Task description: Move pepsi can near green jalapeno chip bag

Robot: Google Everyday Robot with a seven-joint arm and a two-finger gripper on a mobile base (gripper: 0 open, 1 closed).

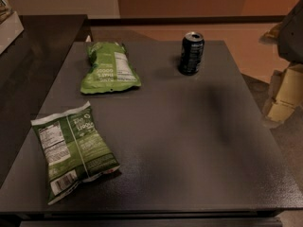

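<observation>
The pepsi can [191, 53], dark with a silver top rim, stands upright at the far right of the dark table [189, 141]. Two green chip bags lie flat with their printed backs up. A lighter green one [109, 68] is at the far left-centre, left of the can. A darker green one with a white label [72, 150] is at the near left corner. I cannot tell from the print which one is the jalapeno bag. My gripper [286, 91] shows partly at the right edge of the view, off the table's right side and apart from the can.
A dark counter [42, 37] runs along the left of the table. Tan floor and a wall [189, 4] lie behind. The table's right edge drops to grey floor [289, 141].
</observation>
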